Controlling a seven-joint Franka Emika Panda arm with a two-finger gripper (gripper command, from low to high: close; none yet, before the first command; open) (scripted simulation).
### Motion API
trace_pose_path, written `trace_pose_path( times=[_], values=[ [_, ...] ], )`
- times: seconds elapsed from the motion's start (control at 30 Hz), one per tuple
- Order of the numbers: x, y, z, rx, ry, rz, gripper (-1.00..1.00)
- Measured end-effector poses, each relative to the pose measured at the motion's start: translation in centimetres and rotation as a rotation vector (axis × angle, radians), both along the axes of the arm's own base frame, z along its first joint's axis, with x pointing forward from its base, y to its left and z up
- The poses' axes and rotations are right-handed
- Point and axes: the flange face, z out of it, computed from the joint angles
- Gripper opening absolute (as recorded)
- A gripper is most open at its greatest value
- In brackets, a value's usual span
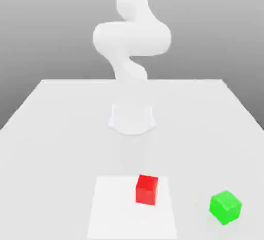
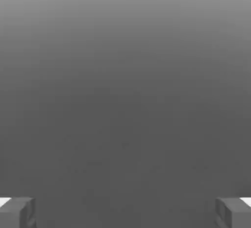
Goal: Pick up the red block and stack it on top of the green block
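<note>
Here the red block (image 1: 147, 189) sits on a pale square patch (image 1: 111, 208) of the counter (image 1: 51, 131), the green block (image 1: 226, 207) well apart toward the exterior view's right; nothing stands between. The fingers (image 2: 19, 212) are spread wide, holding nothing.

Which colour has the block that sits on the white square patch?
Bright red: the red block, seen best in the exterior view.

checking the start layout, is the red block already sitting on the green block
No, the red block rests on the table, apart from the green block.
</note>
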Motion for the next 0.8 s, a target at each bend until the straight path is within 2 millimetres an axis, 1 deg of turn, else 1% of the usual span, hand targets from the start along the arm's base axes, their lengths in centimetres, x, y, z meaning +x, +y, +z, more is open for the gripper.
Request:
trace_pose_path(
  times=[0.1,0.2,0.3,0.37,0.47,0.57,0.7,0.8],
  values=[
    [3.0,-0.1,-5.5,-0.027,0.079,0.133,0.0],
    [5.3,0.4,-11.2,-0.061,0.152,0.262,0.0],
    [6.7,1.3,-17.0,-0.101,0.222,0.39,0.0],
    [7.2,2.1,-20.8,-0.131,0.267,0.475,0.0],
    [7.3,3.2,-26.4,-0.182,0.332,0.602,0.0],
    [6.7,4.2,-31.7,-0.24,0.394,0.728,0.0],
    [4.9,4.9,-37.9,-0.328,0.471,0.895,0.0],
    [3.1,5.1,-41.8,-0.402,0.525,1.019,0.0]
  ],
)
